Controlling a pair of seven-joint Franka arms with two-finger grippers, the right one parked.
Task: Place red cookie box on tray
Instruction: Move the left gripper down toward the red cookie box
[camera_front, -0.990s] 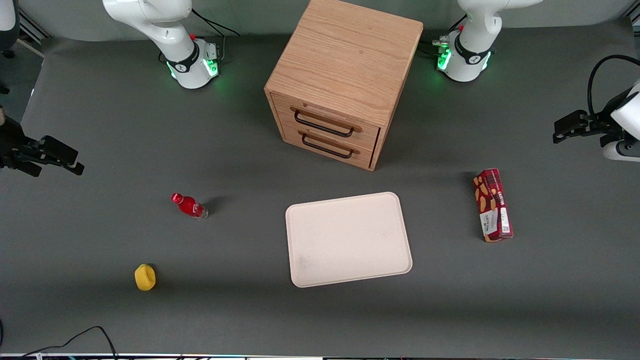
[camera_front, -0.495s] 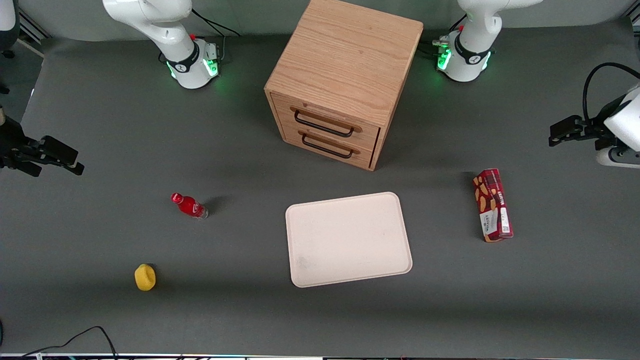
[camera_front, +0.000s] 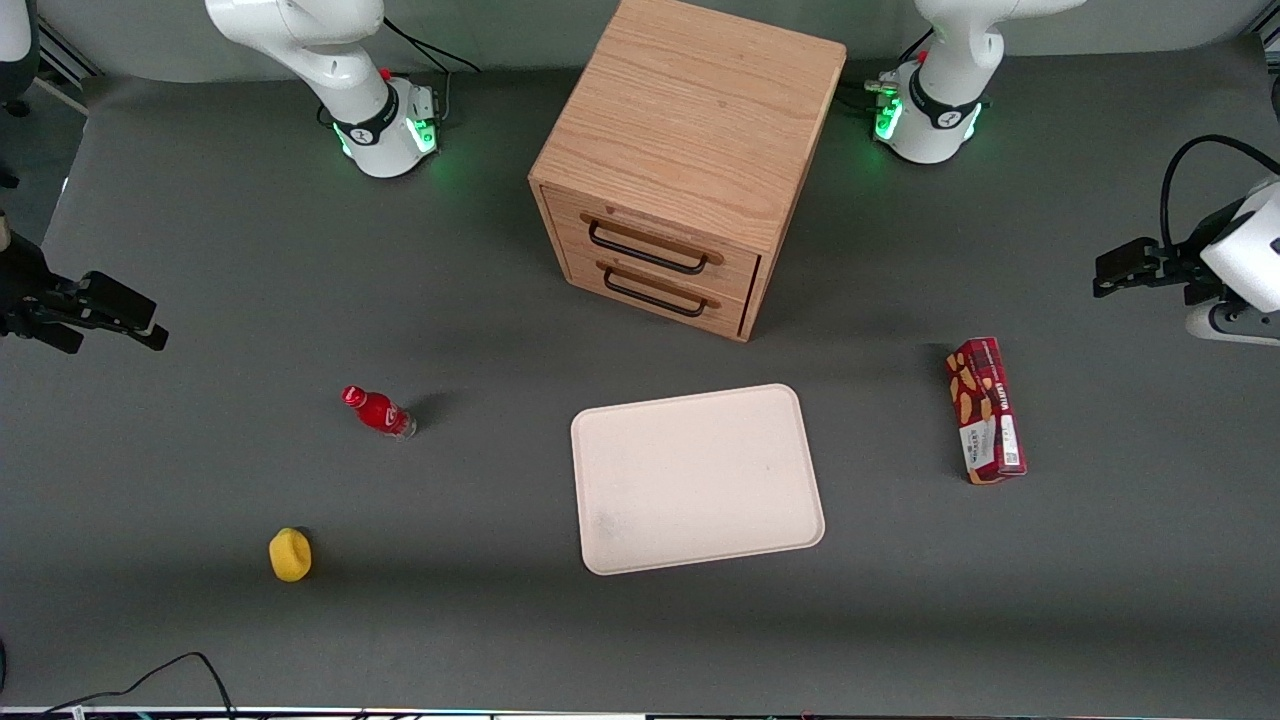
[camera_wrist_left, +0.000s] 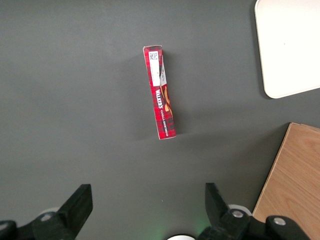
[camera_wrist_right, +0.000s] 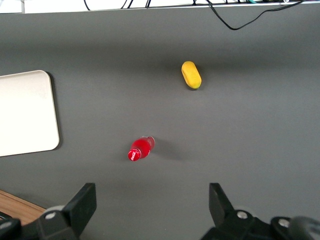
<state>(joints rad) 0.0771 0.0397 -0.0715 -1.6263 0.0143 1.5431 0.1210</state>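
Only the gripper (camera_front: 1110, 276) has shifted a bit, fingers wide apart, probably well above the red cookie box (camera_front: 985, 410), which lies off the tray (camera_front: 697, 478).

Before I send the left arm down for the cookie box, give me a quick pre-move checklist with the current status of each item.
1. Gripper open: ok, fingers spread wide in the wrist view.
2. Gripper empty: ok.
3. Gripper over the red cookie box: ok, it sits lined up between the open fingers in the wrist view.
4. Box free to grasp: ok, it lies alone on the table.
5. Tray free to receive the box: ok, nothing lies on it.
6. Path from box to tray: ok; the wooden drawer cabinet stands farther from the front camera.
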